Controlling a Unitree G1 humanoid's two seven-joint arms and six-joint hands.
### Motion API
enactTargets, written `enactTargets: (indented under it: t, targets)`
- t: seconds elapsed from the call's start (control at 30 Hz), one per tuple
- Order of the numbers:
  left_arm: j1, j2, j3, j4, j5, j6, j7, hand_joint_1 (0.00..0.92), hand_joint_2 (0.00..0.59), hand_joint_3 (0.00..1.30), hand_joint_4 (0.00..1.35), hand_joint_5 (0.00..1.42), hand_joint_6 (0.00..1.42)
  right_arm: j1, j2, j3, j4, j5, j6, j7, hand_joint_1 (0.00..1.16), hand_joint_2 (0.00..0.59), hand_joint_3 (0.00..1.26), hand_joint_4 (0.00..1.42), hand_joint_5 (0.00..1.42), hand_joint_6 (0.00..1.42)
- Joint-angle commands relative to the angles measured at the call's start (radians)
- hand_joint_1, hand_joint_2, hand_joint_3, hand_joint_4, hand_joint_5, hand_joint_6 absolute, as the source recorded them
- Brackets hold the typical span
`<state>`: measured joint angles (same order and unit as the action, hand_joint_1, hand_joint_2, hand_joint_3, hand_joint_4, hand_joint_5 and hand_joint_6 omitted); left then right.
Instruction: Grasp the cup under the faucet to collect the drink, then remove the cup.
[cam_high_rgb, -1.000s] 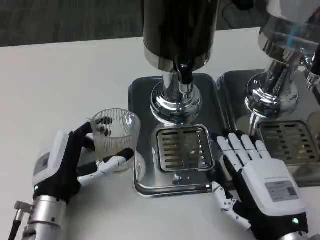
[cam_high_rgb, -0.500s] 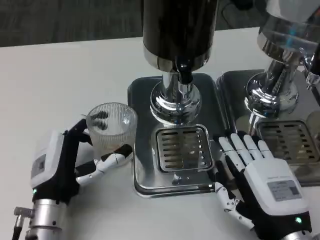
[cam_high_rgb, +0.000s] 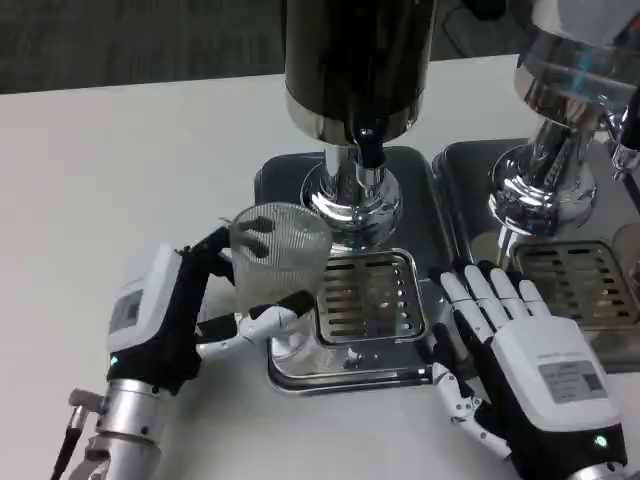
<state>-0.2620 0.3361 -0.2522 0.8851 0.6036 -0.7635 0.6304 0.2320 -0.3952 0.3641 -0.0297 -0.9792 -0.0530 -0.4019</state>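
Cup (cam_high_rgb: 278, 262) and left hand (cam_high_rgb: 190, 310) have travelled right together since a second ago: you had the glass standing on the white table (cam_high_rgb: 120, 170) just left of the steel tray (cam_high_rgb: 345, 365), and now you have it over the tray's left edge, just beside the slotted drain grate (cam_high_rgb: 365, 293). Half a second ago it had not yet started across. Your right hand (cam_high_rgb: 520, 360) has stayed where it was, flat on the table with its fingers spread and holding nothing, fingertips reaching the tray's right rim beside the grate.

You hold the ribbed clear glass in the left hand: dark fingers wrap its far left side near the rim, and white fingers cross its lower front. The glass sits to the right of the hand's white back, between that hand and the grate. It is not yet under the black faucet spout (cam_high_rgb: 371, 150), which hangs behind it and to its right, above the chrome pedestal (cam_high_rgb: 350, 205).

Your cup stands close to upright, mouth open upward, its long axis running near vertical with the rim leaning slightly toward the right. Whether its base touches the tray you cannot tell from here.
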Motion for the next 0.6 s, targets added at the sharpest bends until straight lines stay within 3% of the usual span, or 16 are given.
enactTargets:
  t: [0.03,0.6]
  targets:
    - [-0.046,-0.008,-0.018,0.021,0.012,-0.025,0.019,0.437,0.191,0.45,0.52,0.72,0.65,0.018,-0.003,-0.011,-0.021,-0.009,0.014,-0.01,0.01,0.526,0.06,0.0,0.0,0.0]
    - [-0.226,-0.083,-0.148,0.204,0.105,0.06,0.063,0.43,0.187,0.44,0.5,0.71,0.66,0.065,0.025,-0.015,-0.053,-0.025,0.058,-0.029,0.01,0.526,0.06,0.0,0.0,0.0]
